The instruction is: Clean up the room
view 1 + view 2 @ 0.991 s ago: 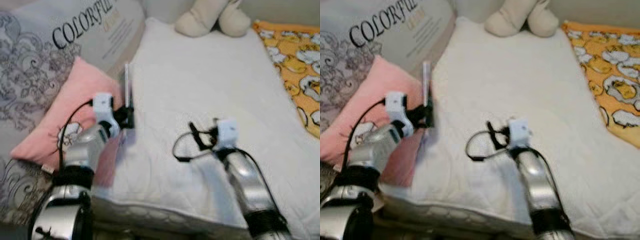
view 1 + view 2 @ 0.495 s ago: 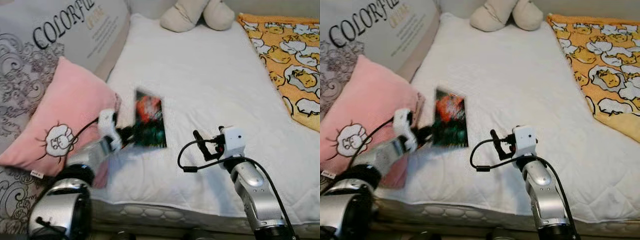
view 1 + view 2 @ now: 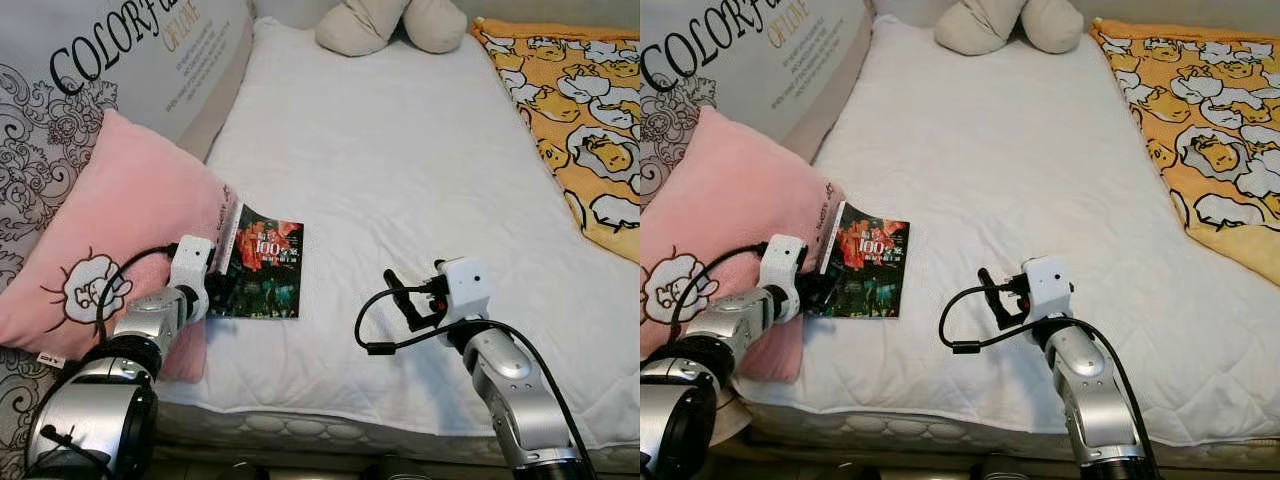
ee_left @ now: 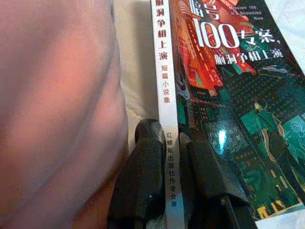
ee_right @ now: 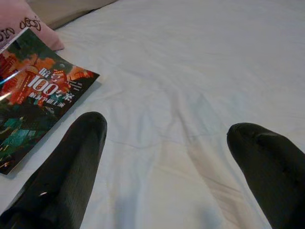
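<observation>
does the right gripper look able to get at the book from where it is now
Probably yes. The right gripper hangs open over bare white mattress, and nothing lies between it and the book. The left gripper is clamped on the book's spine, so that edge is taken.

Book (image 3: 262, 264) tilted over bed (image 3: 400, 180), spine against pillow (image 3: 120, 240) at left. Left claw (image 4: 174, 157) at spine. Right claw (image 5: 162, 157) over bed, right of book. Blanket (image 3: 580, 110) far right.

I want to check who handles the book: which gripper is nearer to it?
Left. The left gripper is shut on the book at its spine, beside the pink pillow. The right gripper hovers open over the white bed, apart from it.
</observation>
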Available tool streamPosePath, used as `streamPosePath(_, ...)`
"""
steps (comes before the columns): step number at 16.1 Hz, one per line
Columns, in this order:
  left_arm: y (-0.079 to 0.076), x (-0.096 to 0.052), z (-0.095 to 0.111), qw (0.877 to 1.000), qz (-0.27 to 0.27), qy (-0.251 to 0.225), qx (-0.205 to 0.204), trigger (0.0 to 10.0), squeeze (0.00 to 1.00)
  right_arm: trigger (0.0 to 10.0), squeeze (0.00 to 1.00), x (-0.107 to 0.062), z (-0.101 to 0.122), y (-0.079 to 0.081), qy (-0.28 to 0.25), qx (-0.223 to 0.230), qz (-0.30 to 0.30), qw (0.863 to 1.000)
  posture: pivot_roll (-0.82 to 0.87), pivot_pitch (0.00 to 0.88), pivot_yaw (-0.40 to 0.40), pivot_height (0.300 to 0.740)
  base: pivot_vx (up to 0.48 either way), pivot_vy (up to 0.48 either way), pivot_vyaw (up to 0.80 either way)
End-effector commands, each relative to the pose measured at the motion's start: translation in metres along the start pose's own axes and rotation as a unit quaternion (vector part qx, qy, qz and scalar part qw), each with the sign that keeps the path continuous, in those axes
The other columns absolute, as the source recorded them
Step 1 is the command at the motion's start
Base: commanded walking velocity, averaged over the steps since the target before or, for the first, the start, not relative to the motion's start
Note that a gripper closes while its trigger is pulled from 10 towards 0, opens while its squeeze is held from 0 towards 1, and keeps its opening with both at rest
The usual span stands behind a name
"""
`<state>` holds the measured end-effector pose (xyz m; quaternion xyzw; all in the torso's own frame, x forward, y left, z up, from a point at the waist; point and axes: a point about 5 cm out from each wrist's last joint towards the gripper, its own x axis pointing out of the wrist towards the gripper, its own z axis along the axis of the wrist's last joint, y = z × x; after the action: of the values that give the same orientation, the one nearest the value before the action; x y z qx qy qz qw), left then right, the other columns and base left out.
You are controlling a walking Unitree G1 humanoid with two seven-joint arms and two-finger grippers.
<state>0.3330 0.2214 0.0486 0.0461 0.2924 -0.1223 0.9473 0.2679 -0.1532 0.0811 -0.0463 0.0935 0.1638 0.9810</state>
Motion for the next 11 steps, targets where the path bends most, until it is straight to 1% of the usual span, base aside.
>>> streamPosePath(1,0.014,-0.004,0.012,0.998,0.034,-0.002,0.051,9.1,0.0,10.0,0.0,0.002,0.005,0.003,-0.004,0.0,0.003,1.0,-0.19,0.083,0.023,0.74,0.0,0.0,0.0)
streamPosePath(2,0.013,-0.004,0.012,0.998,0.031,-0.002,0.057,10.0,0.0,10.0,0.0,0.002,0.005,0.003,-0.003,0.001,0.003,1.0,-0.19,0.083,0.023,0.74,0.0,0.0,0.0)
streamPosePath(3,0.012,-0.004,0.013,0.997,0.031,-0.002,0.065,10.0,0.7,10.0,0.0,0.002,0.005,0.003,-0.003,0.001,0.003,1.0,-0.19,0.083,0.025,0.74,0.0,0.0,0.0)
streamPosePath(4,0.01,-0.003,0.014,0.996,0.019,-0.003,0.082,10.0,1.0,10.0,0.0,0.002,0.004,0.004,-0.002,0.003,0.003,1.0,-0.19,0.081,0.027,0.74,0.0,0.0,0.0)
streamPosePath(5,0.007,-0.002,0.017,0.995,0.008,-0.004,0.102,10.0,1.0,10.0,0.0,0.003,0.004,0.005,-0.001,0.004,0.003,1.0,-0.18,0.08,0.028,0.74,0.0,0.0,0.0)
streamPosePath(9,0.003,-0.001,0.025,0.992,-0.018,-0.009,0.128,10.0,1.0,10.0,0.0,0.004,0.003,0.006,0.001,0.006,0.004,1.0,-0.18,0.075,0.028,0.74,0.0,0.0,0.0)
streamPosePath(10,0.004,-0.001,0.03,0.991,-0.017,-0.015,0.133,10.0,1.0,10.0,0.0,0.005,0.004,0.006,-0.002,0.005,0.004,1.0,-0.18,0.071,0.03,0.74,0.0,0.0,0.0)
streamPosePath(11,0.007,-0.003,0.039,0.989,-0.013,-0.03,0.143,10.0,1.0,10.0,0.0,0.007,0.007,0.005,-0.007,0.005,0.0,1.0,-0.18,0.064,0.035,0.74,0.0,0.0,0.0)
